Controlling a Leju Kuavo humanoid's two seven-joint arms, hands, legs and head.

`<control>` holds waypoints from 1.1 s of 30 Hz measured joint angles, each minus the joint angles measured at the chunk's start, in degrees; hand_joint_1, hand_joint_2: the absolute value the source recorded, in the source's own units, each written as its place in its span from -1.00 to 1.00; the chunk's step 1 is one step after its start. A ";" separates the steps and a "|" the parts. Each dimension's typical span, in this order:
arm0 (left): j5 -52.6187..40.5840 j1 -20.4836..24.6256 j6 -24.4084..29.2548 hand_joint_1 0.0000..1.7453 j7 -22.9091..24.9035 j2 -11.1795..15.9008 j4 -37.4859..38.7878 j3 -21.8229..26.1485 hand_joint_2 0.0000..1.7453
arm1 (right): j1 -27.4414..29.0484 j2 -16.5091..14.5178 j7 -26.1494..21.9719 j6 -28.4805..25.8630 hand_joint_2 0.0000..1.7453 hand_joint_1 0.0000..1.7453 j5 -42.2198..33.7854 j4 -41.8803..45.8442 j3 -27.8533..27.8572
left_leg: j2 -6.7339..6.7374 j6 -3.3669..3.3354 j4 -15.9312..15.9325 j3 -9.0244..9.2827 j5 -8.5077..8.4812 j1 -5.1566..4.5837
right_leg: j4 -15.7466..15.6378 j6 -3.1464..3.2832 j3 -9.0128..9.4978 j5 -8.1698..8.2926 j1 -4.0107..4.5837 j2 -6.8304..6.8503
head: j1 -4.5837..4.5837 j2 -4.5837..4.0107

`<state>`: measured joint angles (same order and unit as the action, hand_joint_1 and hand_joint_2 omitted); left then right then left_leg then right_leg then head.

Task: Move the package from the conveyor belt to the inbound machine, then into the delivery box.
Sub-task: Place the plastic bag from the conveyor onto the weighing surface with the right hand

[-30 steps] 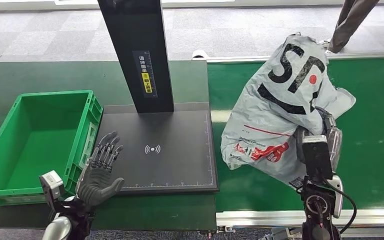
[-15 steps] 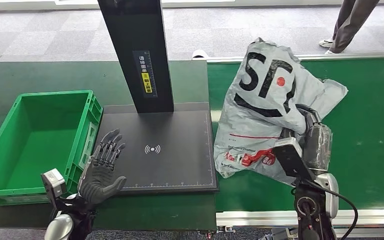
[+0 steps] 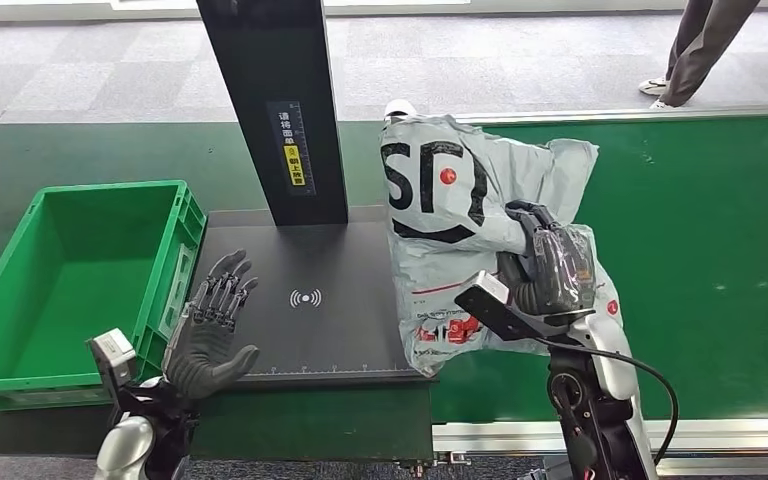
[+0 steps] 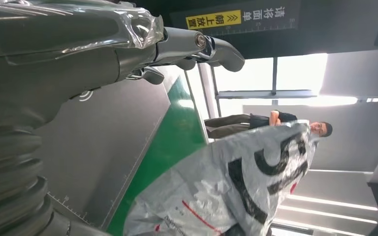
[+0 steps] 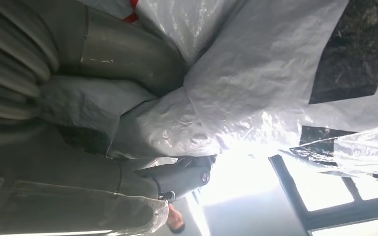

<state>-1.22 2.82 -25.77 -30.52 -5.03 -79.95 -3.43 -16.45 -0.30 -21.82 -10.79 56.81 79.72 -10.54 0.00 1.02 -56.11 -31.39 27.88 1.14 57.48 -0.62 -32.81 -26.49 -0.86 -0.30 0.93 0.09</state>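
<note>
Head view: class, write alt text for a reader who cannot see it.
The robot's right hand holds a crumpled grey package over the right edge of the black inbound machine, beside the green conveyor belt. Its left hand hovers open, fingers spread, at the machine's left edge next to a green delivery box.

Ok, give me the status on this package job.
Done: the right hand has lifted the grey package off the green conveyor belt. In hand: it hangs over the edge of the black inbound machine plate. Left: setting it down there, then into the green delivery box. The left hand is open.
</note>
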 joint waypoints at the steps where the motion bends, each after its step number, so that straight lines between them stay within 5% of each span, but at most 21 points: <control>1: 0.00 0.22 0.00 -1.00 -0.02 0.01 0.26 -0.15 1.00 | -0.87 0.32 0.51 0.07 1.00 1.00 0.87 -0.54 -0.84 | 0.00 0.00 0.00 0.00 -0.01 0.00 | 0.00 0.00 0.00 0.00 0.00 0.00 | 0.00 0.00; 15: 0.70 4.24 -0.21 -1.00 -0.48 0.40 3.84 -1.30 1.00 | -20.54 1.41 3.01 -1.65 1.00 1.00 11.50 -23.23 -15.06 | -0.02 0.00 -0.01 -0.04 -0.05 0.00 | 0.03 -0.02 -0.01 0.05 0.00 0.00 | 0.01 0.00; 24: 1.80 8.78 -0.73 -1.00 -1.97 0.76 7.91 -2.87 1.00 | -31.64 -4.65 -3.86 3.80 1.00 1.00 7.79 -41.75 -22.68 | -0.02 0.01 -0.02 -0.04 -0.06 0.01 | 0.04 -0.01 -0.04 0.06 0.01 0.00 | 0.00 0.00; 33: 2.73 11.61 -0.85 -1.00 -3.11 0.91 11.65 -4.25 1.00 | -33.21 -9.55 -8.45 7.13 1.00 1.00 1.77 -50.16 -26.79 | -0.02 0.01 -0.02 -0.05 -0.06 0.00 | 0.04 -0.01 -0.05 0.06 0.01 0.00 | -0.01 0.00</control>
<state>1.50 14.43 -26.62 -33.64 -4.13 -68.30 -7.68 -49.66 -9.85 -30.27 -3.66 58.59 29.56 -37.33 -0.01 1.04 -56.12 -31.44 27.82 1.14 57.52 -0.64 -32.86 -26.44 -0.84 -0.30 0.92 0.09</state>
